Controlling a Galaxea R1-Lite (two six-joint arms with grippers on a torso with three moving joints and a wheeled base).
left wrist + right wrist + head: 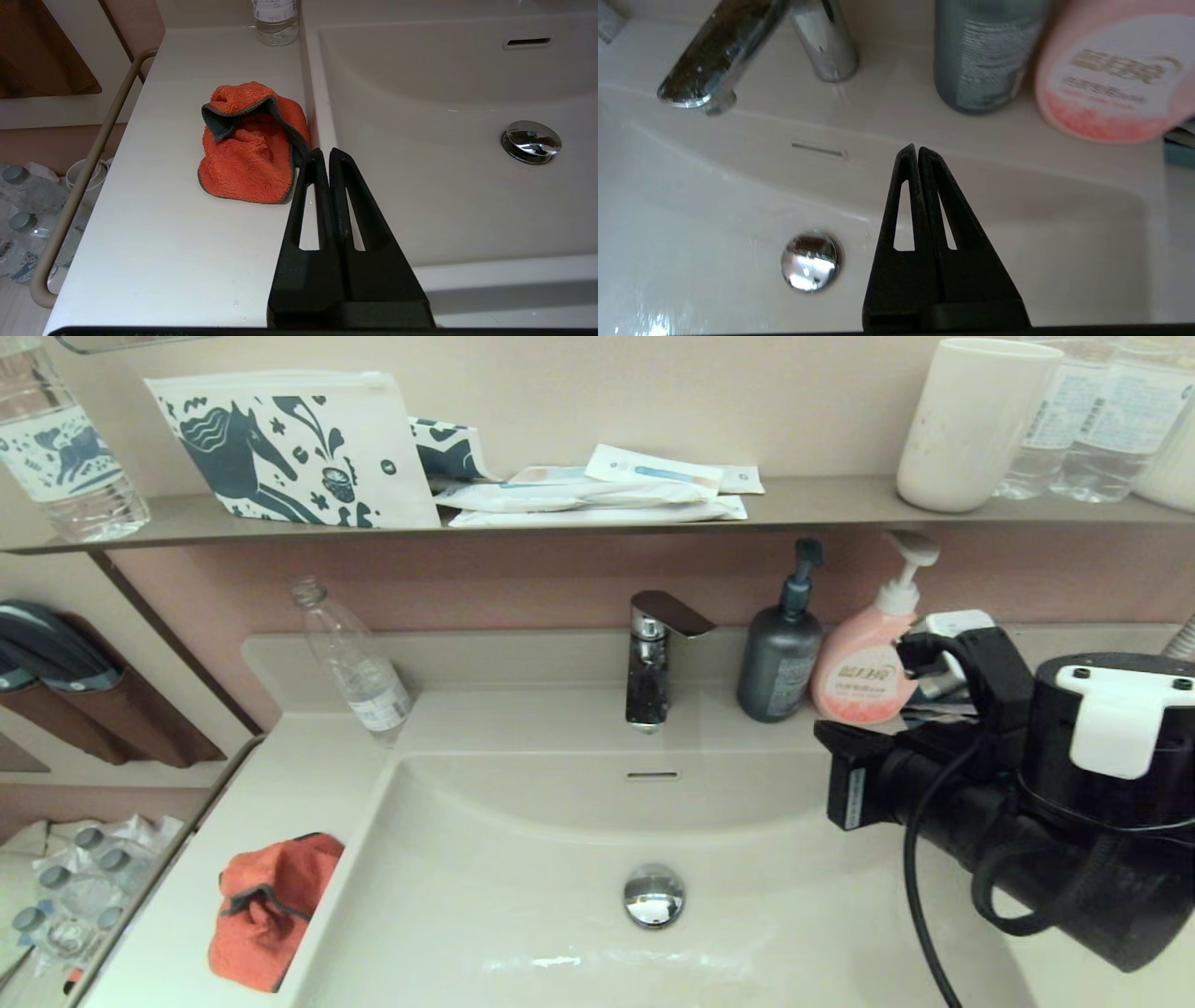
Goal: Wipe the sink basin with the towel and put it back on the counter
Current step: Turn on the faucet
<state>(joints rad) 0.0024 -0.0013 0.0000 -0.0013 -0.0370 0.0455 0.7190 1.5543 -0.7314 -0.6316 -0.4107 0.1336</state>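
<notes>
The orange-red towel (271,910) (247,154) lies crumpled on the counter (308,756) (163,233), just left of the sink basin (523,896) (444,186). My left gripper (327,151) is shut and empty. Its tips hover over the rim between counter and basin, beside the towel's right edge, and it is out of the head view. My right gripper (917,149) is shut with nothing in it, above the basin's back right part in front of the grey and pink bottles. The right arm (1074,803) fills the right of the head view.
A chrome faucet (653,653), a grey pump bottle (780,658) and a pink soap bottle (864,663) stand on the back ledge. A clear bottle (355,663) leans at the counter's back left. A rail (79,182) runs along the counter's left edge. The wall shelf (822,504) carries a patterned pouch and a cup.
</notes>
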